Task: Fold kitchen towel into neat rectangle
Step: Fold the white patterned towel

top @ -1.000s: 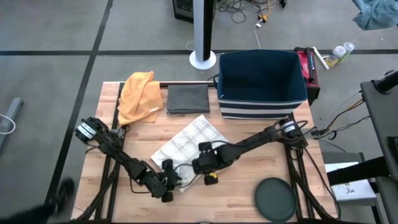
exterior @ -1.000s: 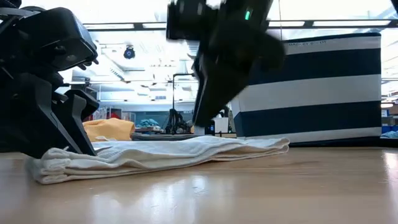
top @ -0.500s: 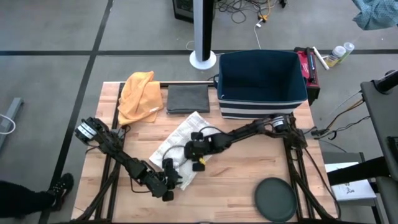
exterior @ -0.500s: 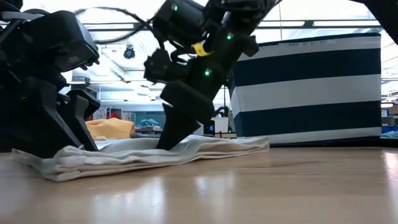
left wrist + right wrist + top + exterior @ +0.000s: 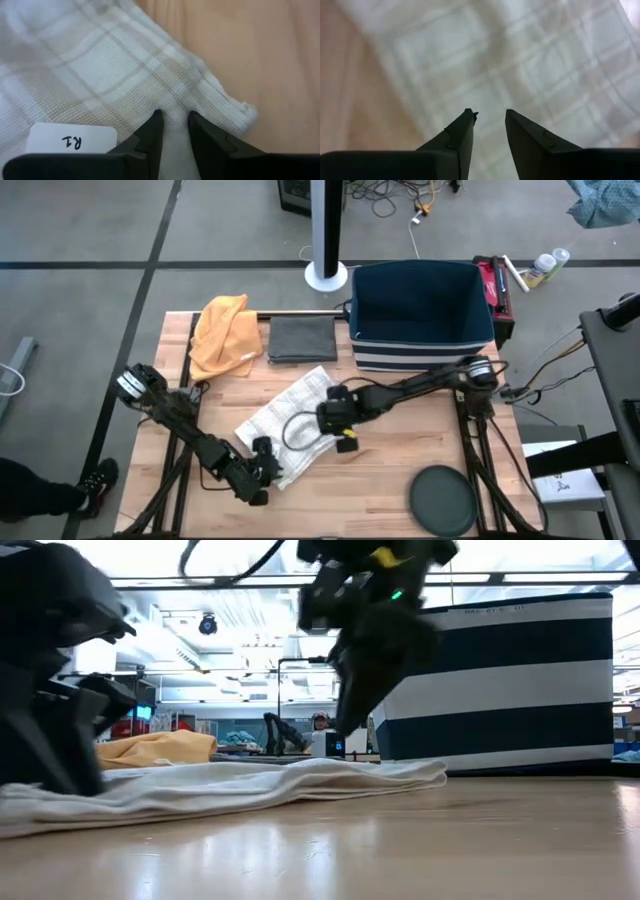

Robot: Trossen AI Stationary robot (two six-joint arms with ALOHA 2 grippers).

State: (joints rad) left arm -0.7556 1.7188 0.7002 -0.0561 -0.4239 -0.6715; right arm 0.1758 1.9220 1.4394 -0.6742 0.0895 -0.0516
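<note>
**High view: towel lies slantwise between two claws**

High view shows the towel [image 5: 285, 425] lying mid-table, already doubled into a long strip whose axis runs from the near-left edge up toward the bin [image 5: 420, 315].

The left claw [image 5: 262, 467] sits at the strip's near end, its fingers [image 5: 150, 131] pinched on a fold of cloth (the left wrist view shows fabric bunched between them).

The right claw [image 5: 340, 425] hangs just over the strip's right edge, about halfway along, narrowly parted and holding nothing; checked cloth lies directly below its tips.

Judging by this, the left claw is nearer an end, so a fold along the long axis would carry that end toward the bin.

Beyond lie an orange cloth and a grey cloth; a dark disc [image 5: 443, 498] is at the near right.
</note>
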